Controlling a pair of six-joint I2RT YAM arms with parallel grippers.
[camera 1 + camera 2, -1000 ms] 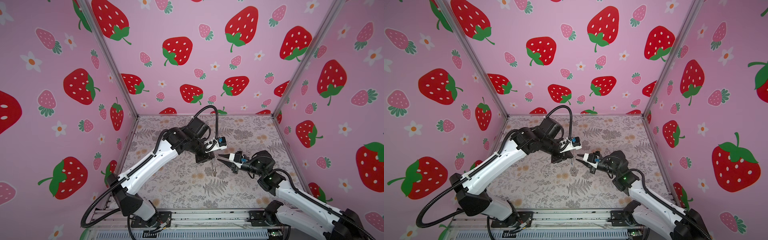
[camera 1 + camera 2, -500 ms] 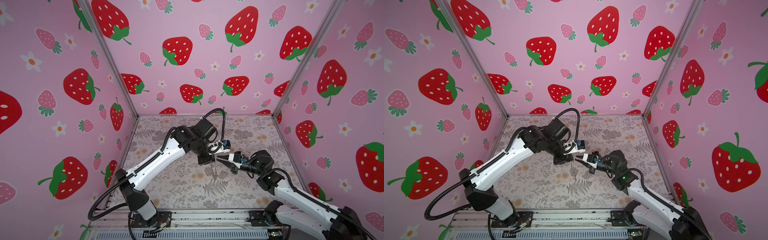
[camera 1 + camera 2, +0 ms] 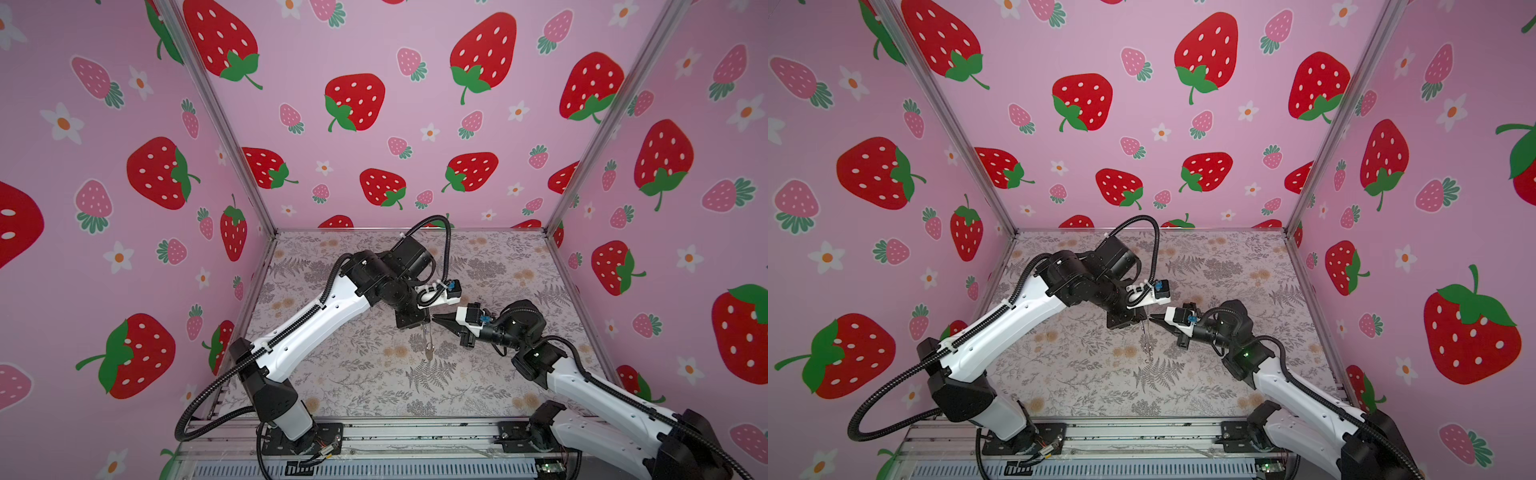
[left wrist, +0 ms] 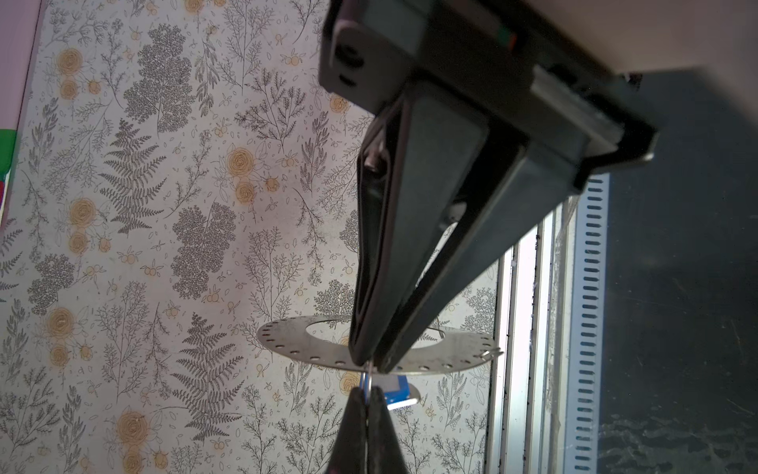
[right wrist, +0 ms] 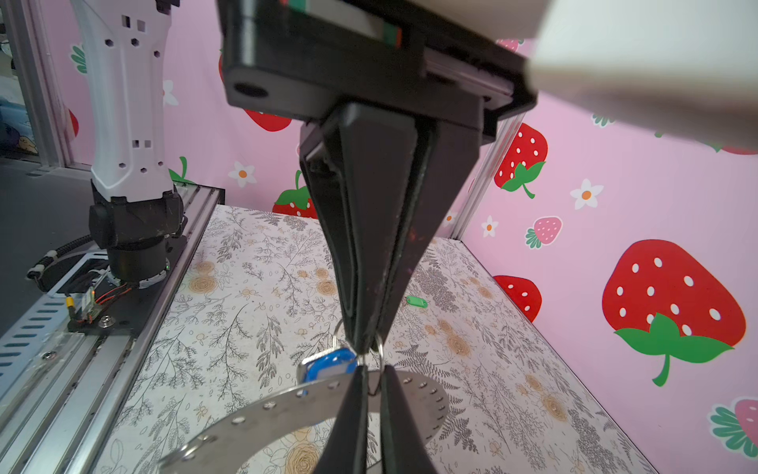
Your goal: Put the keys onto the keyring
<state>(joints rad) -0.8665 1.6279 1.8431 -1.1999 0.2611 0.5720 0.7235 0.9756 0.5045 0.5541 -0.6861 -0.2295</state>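
My left gripper (image 4: pixel 371 363) is shut on the thin wire loop at the rim of the keyring (image 4: pixel 287 338), a flat grey metal ring with small holes round its edge. It holds the ring above the floral table. In both top views the keyring (image 3: pixel 428 340) (image 3: pixel 1147 343) hangs edge-on below the left gripper (image 3: pixel 424 325). My right gripper (image 5: pixel 363 349) meets it tip to tip, pinched on the thin wire loop of the blue key (image 5: pixel 328 363) right at the ring's rim. The blue key (image 4: pixel 393 390) dangles behind the keyring (image 5: pixel 254 414). The green key (image 5: pixel 416 302) lies on the table farther off.
Pink strawberry walls (image 3: pixel 374 124) close in three sides of the floral table (image 3: pixel 374 386). An aluminium rail (image 3: pixel 395 436) with both arm bases runs along the front edge. The left arm's white link (image 5: pixel 123 102) stands near that rail.
The left arm has shifted slightly right, keeping the keyring at the right gripper's tips. The right gripper's jaws have narrowed from apart to pinched together.
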